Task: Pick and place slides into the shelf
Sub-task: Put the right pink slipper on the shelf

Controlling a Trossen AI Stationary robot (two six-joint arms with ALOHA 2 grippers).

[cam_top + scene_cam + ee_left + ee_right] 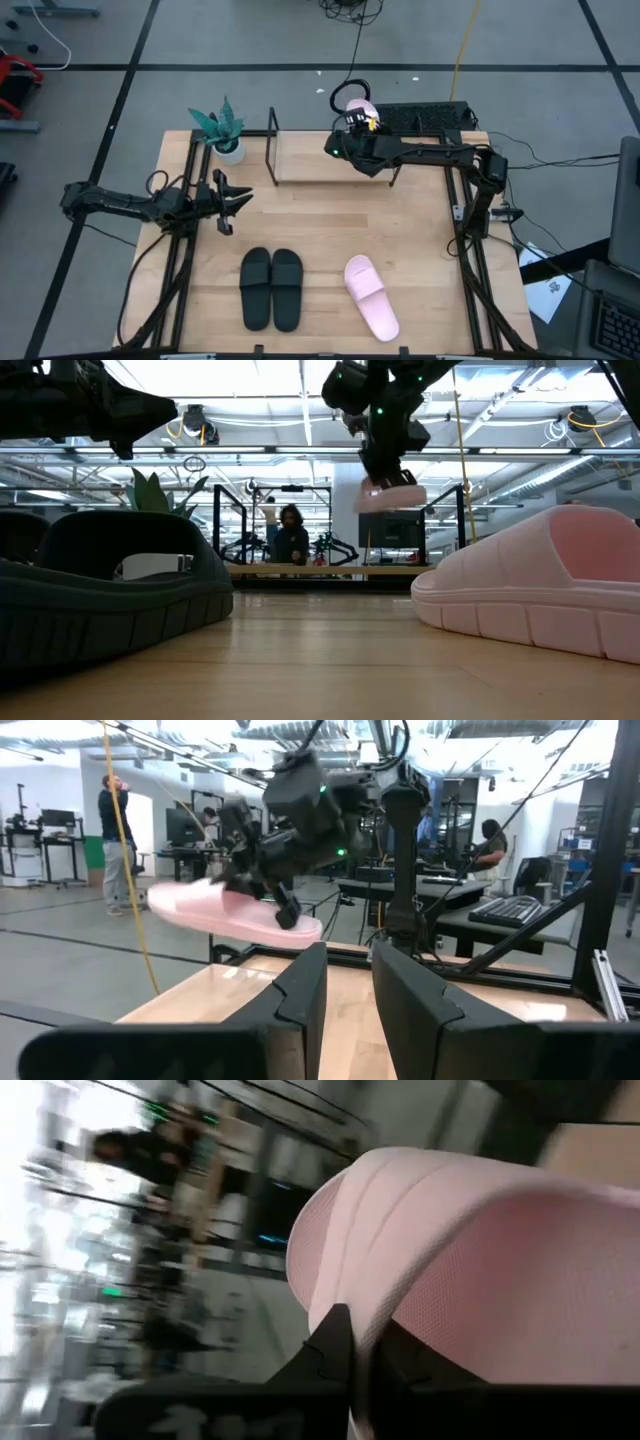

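Note:
One pale pink slide hangs in the air over the table's far edge, just behind the shelf, with my right gripper shut on it. The low view shows this slide well above the shelf board. A second pink slide and a black pair lie sole-down near the front edge. My left gripper waits at the left, open, with nothing between its fingers. My right gripper pinches the edge of the pink slide's strap between its two fingers, coming from above at a slant. The slide hangs below the gripper, lifted clear and close to level, sole down.
A potted plant stands at the shelf's left end. A black keyboard lies behind the table at the far right. People are in the room beyond. Bare tabletop lies between the shelf and the slides at the front.

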